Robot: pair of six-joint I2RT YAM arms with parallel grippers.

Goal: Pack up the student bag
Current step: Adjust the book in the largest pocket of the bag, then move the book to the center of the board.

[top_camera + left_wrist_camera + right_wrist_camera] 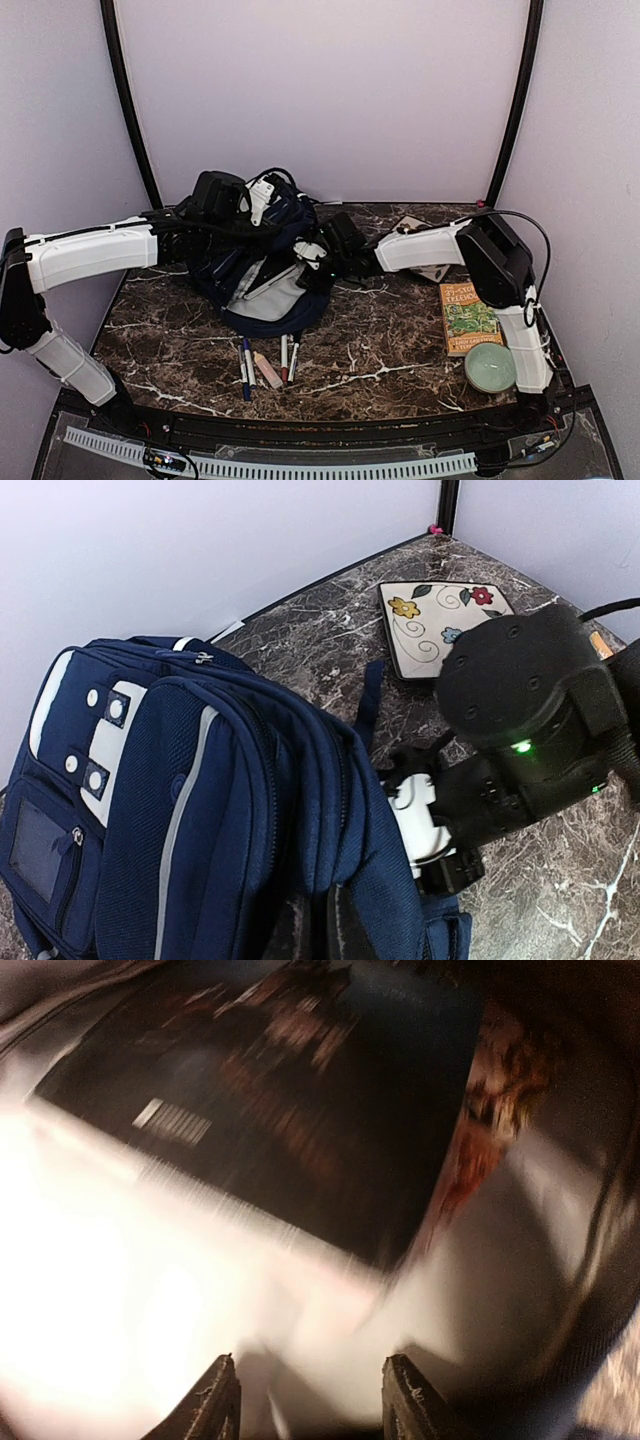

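Since your left gripper [259,203] seems to hold the student bag [222,275] open (can't tell if clamped), your right gripper [308,1402] sits inside; jaws apart.

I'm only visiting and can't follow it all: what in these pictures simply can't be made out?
Right wrist view: motion blur smears the dark flat item inside the student bag; its cover is unreadable.
Top view: the left gripper is at the bag's top; open or shut cannot be told.
Top view: the right arm covers most of the flowered plate.
Top view: the pens are too small to show any lettering.
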